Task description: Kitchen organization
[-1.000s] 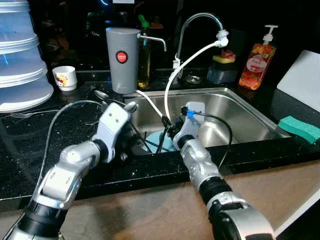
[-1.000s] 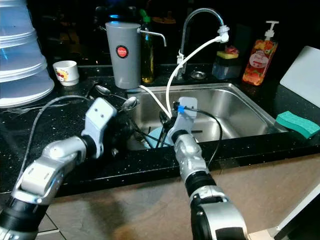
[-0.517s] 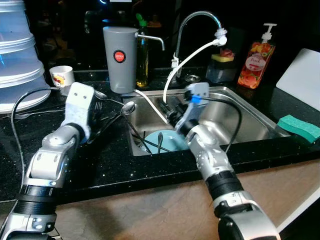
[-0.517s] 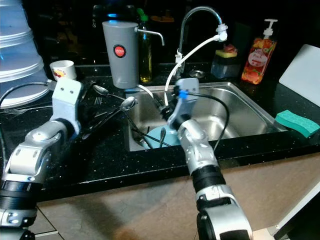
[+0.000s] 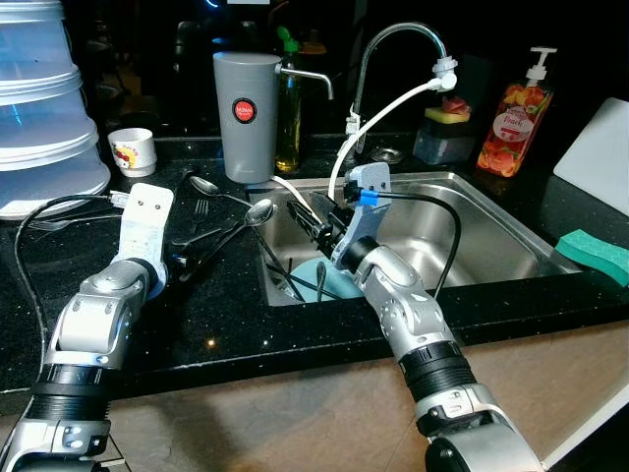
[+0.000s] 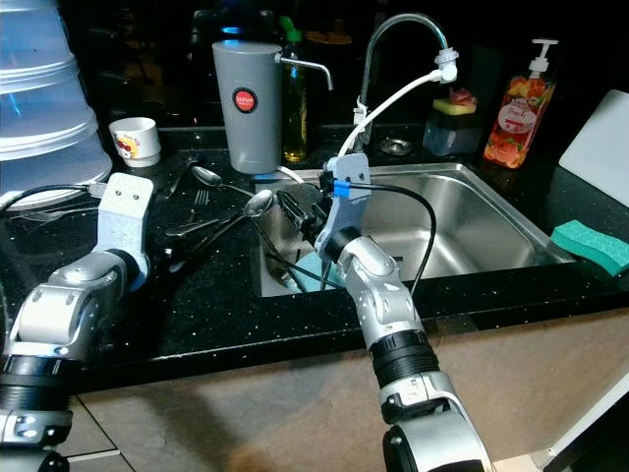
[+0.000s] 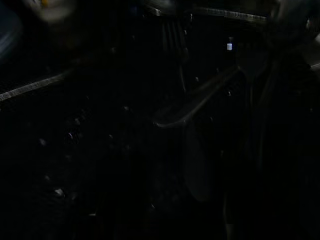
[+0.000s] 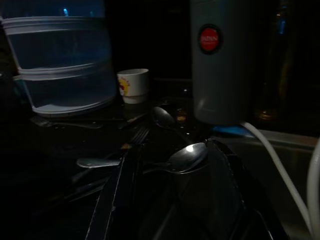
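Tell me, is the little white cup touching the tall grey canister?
Apart. In the left eye view the small white cup stands on the black counter with bare counter between it and the tall grey canister.

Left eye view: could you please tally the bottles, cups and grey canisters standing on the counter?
Bottles: 2, the soap bottle and the green-capped bottle
Cups: 1, the white cup
Grey canisters: 1, the grey canister
Total: 4
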`<state>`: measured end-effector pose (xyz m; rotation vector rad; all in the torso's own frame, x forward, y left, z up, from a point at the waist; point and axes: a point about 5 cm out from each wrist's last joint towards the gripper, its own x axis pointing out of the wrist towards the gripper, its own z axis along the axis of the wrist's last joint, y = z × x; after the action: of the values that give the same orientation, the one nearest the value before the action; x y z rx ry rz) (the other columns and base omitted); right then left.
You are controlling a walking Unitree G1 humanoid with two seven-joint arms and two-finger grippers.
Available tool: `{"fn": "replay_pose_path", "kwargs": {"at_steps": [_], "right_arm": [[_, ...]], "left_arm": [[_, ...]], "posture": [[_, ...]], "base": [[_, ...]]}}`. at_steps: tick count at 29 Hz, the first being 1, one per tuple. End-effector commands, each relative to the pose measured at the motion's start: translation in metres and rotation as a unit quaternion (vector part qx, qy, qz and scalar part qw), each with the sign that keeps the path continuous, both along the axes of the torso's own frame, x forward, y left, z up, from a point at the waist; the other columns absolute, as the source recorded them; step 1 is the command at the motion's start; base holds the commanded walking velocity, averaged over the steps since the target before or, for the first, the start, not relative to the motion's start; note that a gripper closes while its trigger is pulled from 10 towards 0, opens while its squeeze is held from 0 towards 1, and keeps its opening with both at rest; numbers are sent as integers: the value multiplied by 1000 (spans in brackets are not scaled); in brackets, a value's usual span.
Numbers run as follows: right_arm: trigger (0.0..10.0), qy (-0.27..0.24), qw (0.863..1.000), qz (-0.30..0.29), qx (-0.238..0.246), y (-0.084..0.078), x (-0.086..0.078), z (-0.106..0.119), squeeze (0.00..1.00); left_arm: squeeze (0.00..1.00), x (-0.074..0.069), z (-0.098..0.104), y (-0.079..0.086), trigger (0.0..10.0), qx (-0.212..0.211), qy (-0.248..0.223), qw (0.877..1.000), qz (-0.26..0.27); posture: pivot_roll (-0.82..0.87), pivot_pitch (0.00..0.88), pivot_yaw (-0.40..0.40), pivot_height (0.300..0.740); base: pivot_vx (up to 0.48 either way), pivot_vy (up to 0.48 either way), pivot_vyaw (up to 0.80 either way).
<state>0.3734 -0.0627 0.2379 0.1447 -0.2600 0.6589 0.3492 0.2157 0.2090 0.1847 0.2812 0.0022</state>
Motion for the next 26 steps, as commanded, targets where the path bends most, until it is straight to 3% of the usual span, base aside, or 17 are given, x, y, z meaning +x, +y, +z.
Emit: {"fn": "replay_pose_path", "kwargs": {"at_steps": [1,10,11,12,26], "right_arm": [[10000,5,1000,4,-6,-2,-2,-2,0],[10000,19,1000,20,0,1,-3,-3,0],[10000,23,999,23,3,1,-3,-3,0],[10000,26,999,25,6,2,-3,-3,0],[10000,49,997,39,37,0,-3,-3,0]], "left_arm": [[0,-1,-9,-1,10000,-17,27,999,1],[0,-1,-35,-1,9843,-59,102,993,-20],[0,0,-38,2,1804,-53,109,992,-19],[0,0,-40,4,0,-48,114,992,-19],[0,0,-33,29,0,-24,97,994,33]], "posture": [[28,0,-5,740],[24,0,-7,740],[24,0,-7,740],[24,0,-7,740],[26,0,-10,740]], "base": [[0,0,0],[0,0,0],[0,0,0],[0,0,0],[0,0,0]]}}
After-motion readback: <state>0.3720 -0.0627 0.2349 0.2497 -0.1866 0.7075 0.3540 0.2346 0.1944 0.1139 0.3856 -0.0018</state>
